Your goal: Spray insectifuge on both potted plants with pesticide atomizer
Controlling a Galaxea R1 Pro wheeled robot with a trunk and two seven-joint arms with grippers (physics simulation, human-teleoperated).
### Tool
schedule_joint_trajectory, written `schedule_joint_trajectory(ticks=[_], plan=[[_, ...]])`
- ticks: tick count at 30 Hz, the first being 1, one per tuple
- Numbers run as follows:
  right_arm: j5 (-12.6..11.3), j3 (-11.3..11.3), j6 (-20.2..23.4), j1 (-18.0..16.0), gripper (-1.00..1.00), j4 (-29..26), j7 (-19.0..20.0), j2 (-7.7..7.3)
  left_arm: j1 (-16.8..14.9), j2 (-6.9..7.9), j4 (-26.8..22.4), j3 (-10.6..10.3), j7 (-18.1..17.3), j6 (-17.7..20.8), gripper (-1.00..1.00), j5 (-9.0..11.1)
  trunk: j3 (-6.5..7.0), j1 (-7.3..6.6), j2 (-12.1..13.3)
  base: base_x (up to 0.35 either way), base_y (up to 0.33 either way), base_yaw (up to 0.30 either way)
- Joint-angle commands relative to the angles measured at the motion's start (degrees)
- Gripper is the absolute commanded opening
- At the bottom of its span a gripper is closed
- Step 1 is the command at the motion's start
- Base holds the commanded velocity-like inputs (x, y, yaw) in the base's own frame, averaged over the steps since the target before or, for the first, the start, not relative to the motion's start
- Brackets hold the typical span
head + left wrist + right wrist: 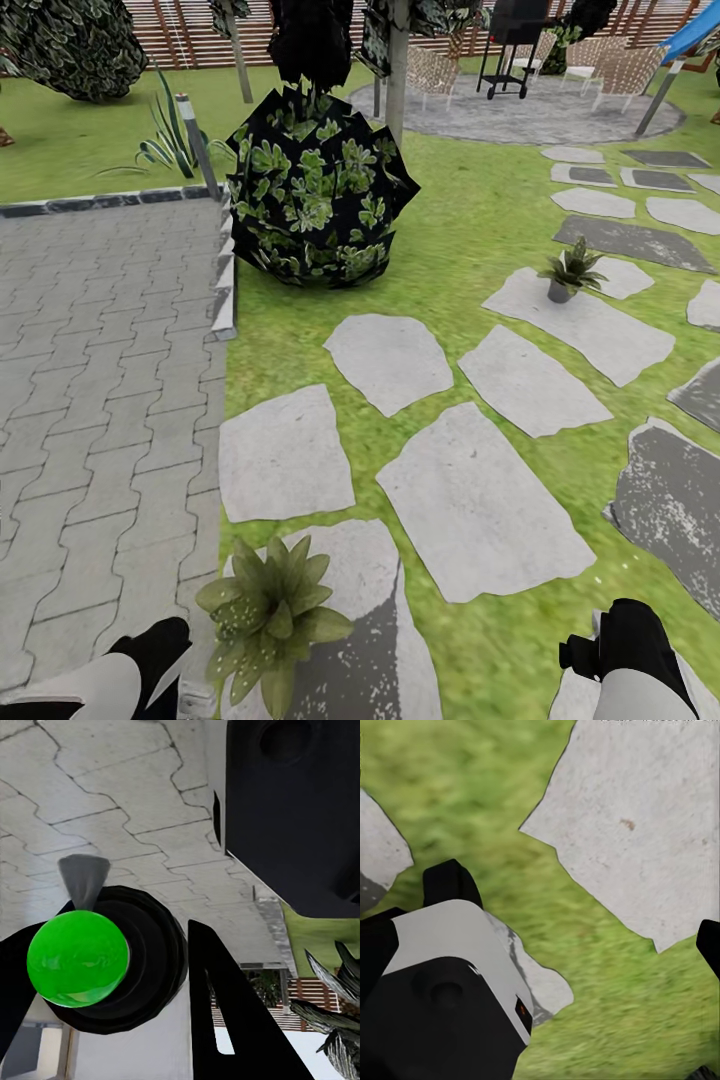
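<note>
Left claw (150, 1020) shows dark fingers by a glossy green ball, grip unclear; the right claw is open and empty. One potted plant (268, 612) sits at the frame's lower left on a stepping stone (480, 505), the other potted plant (570, 272) upper right, on another stone.
</note>
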Motion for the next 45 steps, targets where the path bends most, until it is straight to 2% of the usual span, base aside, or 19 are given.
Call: schedule_joint_trajectory(ticks=[1, 8, 22, 24, 25, 27, 31, 37, 42, 45], plan=[[0.6, -0.2, 0.0, -0.1, 1.0, -0.1, 0.6, 0.05, 0.0, 0.01, -0.1, -0.1, -0.6, 0.2, -1.0, -0.5, -0.09, 0.0, 0.0, 0.0, 0.0, 0.125], [0.6, -0.2, 0.0, -0.1, 1.0, -0.1, 0.6, 0.05, 0.0, 0.01, -0.1, 0.1, -0.6, 0.2, -1.0, -0.5, -0.49, 0.0, 0.0, -0.023, 0.0, 0.154], [0.7, -0.2, 0.0, -0.1, 1.0, -0.1, 0.6, 0.05, -0.2, 0.01, -0.1, 0.0, -0.4, 0.2, -1.0, -0.5, -1.0, 0.0, 0.0, -0.189, -0.049, 0.099], [0.7, -0.2, 0.0, -0.1, 1.0, -0.1, 0.6, 0.05, -0.8, -0.03, -0.1, 0.0, -0.3, 0.2, -1.0, -0.5, -1.02, 0.0, 0.0, -0.016, -0.033, 0.023], [0.7, -0.2, 0.0, -0.1, 1.0, -0.1, 0.6, 0.05, -2.7, -0.08, -0.1, 0.0, -0.4, 0.2, -1.0, -0.3, -1.02, 0.0, 0.0, -0.005, -0.01, 0.007], [0.7, -0.2, 0.0, -0.1, 1.0, -0.1, 0.6, 0.05, -4.8, -0.25, 0.0, 0.1, -0.4, 0.3, -1.0, -0.3, -1.02, 0.0, 0.0, -0.003, -0.005, 0.004], [0.7, -0.2, 0.0, -0.1, 1.0, -0.1, 0.6, 0.06, -7.9, -2.36, 0.0, 0.0, -0.4, 0.3, -1.0, -0.2, -1.03, 0.0, 0.0, 0.08, -0.08, 0.001], [0.7, -0.2, 0.0, -0.1, 1.0, -0.1, 0.5, 0.05, -9.6, -5.13, 0.2, 0.0, -0.4, 0.4, -1.0, -0.3, -1.03, 0.0, 0.0, 0.214, -0.214, 0.0], [0.7, -0.2, 0.0, -0.1, 1.0, -0.1, 0.6, 0.05, -9.8, -5.52, 0.3, 0.0, -0.4, 0.4, -1.0, -0.3, -1.03, 0.0, 0.0, 0.04, -0.055, 0.0], [0.7, -0.2, 0.0, -0.1, 1.0, -0.1, 0.6, 0.05, -11.2, -5.53, 0.3, 0.0, -0.4, 0.5, -1.0, -0.3, -1.03, 0.0, 0.0, 0.002, -0.003, 0.0]])
